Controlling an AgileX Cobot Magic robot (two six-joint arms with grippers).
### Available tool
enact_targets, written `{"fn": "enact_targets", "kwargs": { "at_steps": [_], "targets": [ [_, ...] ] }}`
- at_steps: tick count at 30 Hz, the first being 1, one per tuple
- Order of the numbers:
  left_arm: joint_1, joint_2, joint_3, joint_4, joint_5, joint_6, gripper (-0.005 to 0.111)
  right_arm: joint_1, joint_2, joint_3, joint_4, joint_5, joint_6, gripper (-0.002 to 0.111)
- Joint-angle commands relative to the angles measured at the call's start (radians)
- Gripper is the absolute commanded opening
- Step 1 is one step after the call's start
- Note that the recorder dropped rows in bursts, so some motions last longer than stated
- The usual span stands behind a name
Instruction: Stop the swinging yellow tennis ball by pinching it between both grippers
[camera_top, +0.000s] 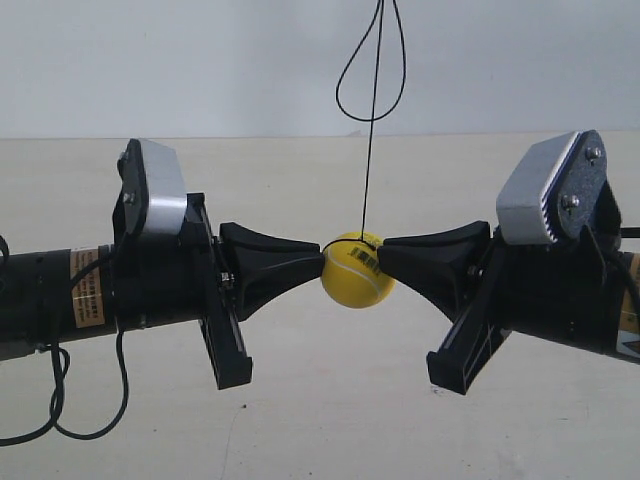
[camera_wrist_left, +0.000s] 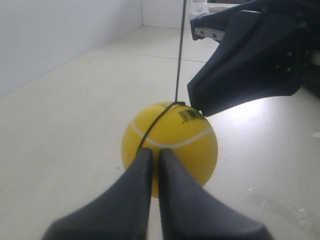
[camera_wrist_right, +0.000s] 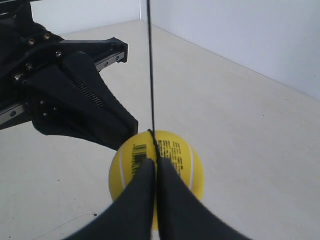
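The yellow tennis ball (camera_top: 357, 272) hung in mid-air on a thin black cord (camera_top: 371, 150), clear of the pale floor (camera_top: 320, 430). It was pinched between the tips of the left gripper (camera_wrist_left: 152, 152) and the right gripper (camera_wrist_right: 156, 162). Each gripper's jaws were closed together with only a hairline slit between them, holding nothing, their tips pressed to opposite sides of the ball.

The cord's top ran past the upper edge, and both arms were cut off at the exterior view's sides. Bare floor lay beneath, and a white wall (camera_top: 200, 60) stood behind.

The barcode sticker (camera_top: 368, 258) sat just beside the right gripper's tip, its digits too small to read. A yellow label (camera_top: 88, 287) on the arm at the exterior view's left was also illegible.
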Motion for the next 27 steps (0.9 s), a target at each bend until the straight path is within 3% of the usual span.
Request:
{"fn": "enact_targets", "kwargs": {
  "at_steps": [1,8,17,27],
  "targets": [
    [-0.002,0.0,-0.003,-0.007,-0.015,0.005,0.005,0.001,0.0,-0.004,-0.006,0.002,-0.002,0.0],
    [-0.002,-0.019,-0.003,-0.007,-0.002,0.014,0.005,0.001,-0.002,-0.004,-0.006,0.01,-0.022,0.0],
    [-0.002,-0.153,0.012,-0.007,0.132,0.001,0.005,0.001,-0.004,-0.004,0.042,0.028,-0.057,0.0],
    [-0.002,-0.136,0.026,-0.019,0.104,-0.009,0.005,0.001,-0.004,-0.004,0.044,0.025,-0.031,0.0]
  ]
}}
